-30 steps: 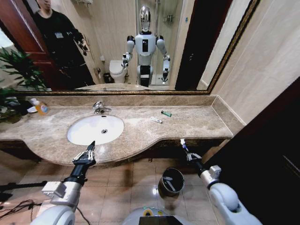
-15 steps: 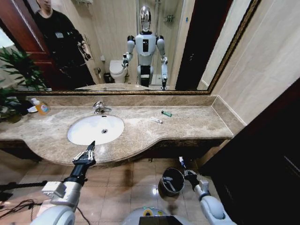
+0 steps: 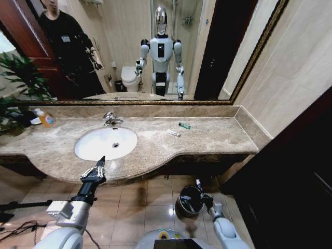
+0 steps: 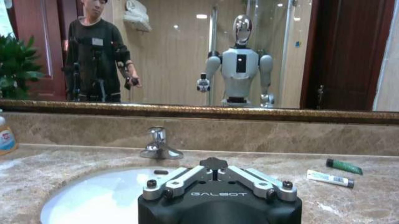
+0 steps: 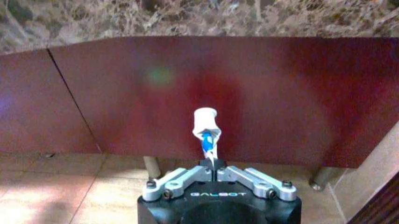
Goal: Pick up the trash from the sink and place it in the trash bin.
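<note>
Drop-off step underway: right gripper, low near the floor at the right rim of the black bin, is clamping a white-and-blue tube; next it needs centring over the bin & releasing, w/ two tubes waiting right of the sink; left gripper is hovering shut at the counter's near edge.

A beige-brown marble counter runs along the wall under a wide mirror with a dark gilded frame. An orange soap bottle stands upright at the counter's far left corner, close to the backsplash, with a green leafy plant just beside it at the left edge. Below the counter's front edge lies a dark red-brown cabinet panel, and brown floor tiles spread beneath
</note>
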Tool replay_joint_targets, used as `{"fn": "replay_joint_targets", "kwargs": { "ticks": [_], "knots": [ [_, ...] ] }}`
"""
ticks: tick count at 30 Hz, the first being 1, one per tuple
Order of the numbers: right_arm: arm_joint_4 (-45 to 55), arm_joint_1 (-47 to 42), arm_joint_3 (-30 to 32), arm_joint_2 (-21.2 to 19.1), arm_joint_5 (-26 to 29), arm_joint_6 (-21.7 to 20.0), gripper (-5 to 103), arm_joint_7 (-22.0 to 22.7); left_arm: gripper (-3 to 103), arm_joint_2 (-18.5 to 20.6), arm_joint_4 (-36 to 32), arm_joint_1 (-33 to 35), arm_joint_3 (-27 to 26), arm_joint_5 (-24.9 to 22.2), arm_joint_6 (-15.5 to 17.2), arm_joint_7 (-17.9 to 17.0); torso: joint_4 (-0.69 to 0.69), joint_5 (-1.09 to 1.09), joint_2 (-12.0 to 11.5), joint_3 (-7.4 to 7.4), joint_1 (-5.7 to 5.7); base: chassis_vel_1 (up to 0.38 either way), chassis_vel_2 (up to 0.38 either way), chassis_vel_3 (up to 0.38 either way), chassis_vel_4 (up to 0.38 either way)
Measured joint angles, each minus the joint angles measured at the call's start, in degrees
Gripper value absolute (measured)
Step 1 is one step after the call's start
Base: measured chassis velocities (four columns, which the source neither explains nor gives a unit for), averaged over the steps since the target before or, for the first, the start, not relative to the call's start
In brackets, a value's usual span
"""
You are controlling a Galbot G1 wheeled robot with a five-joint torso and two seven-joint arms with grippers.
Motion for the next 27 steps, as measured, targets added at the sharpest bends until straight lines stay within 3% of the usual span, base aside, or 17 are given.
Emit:
{"fn": "replay_joint_targets", "kwargs": {
  "ticks": [6,10,13,14,16,20,27],
  "knots": [
    [-2.3,1.2,-0.5,0.9,-1.1,1.0,13,2.7,0,0.0,0.0,0.0,0.0,0.0,0.0,0.0,0.00,0.01,0.0,0.00,0.00,0.000,0.000,0.000,0.000],
    [-2.8,1.7,-0.5,1.0,-0.9,1.2,34,3.3,0,0.0,0.0,0.0,0.0,0.0,0.0,0.0,0.00,0.00,0.0,0.00,0.00,0.000,0.000,0.000,0.000],
    [-2.8,1.8,-0.5,0.9,-0.8,1.3,34,3.3,0,0.0,0.0,0.0,0.0,0.0,0.0,0.0,0.00,0.01,0.0,0.00,0.00,0.000,0.000,0.000,0.000],
    [-2.8,1.8,-0.5,0.8,-0.8,1.5,45,3.3,0,0.0,0.0,0.0,0.0,0.0,0.0,0.0,0.00,0.01,0.0,0.00,0.00,0.000,0.000,0.000,0.000],
    [-2.8,1.8,-0.4,0.5,-0.6,1.7,56,3.4,0,0.0,0.0,0.0,0.0,0.0,0.0,0.0,0.00,0.01,0.0,0.00,0.00,0.000,0.000,0.000,0.000],
    [-3.0,1.8,-0.4,0.2,-0.4,2.0,61,3.4,0,0.0,0.0,0.0,0.0,0.0,0.0,0.0,0.00,0.01,0.0,0.00,0.00,0.000,0.000,0.000,0.000],
    [-3.1,1.4,-0.3,-0.8,0.7,2.5,94,3.5,0,0.0,0.0,0.0,0.0,0.0,0.0,0.0,0.00,0.01,0.0,0.00,0.00,0.000,0.000,0.000,0.000]
  ]
}}
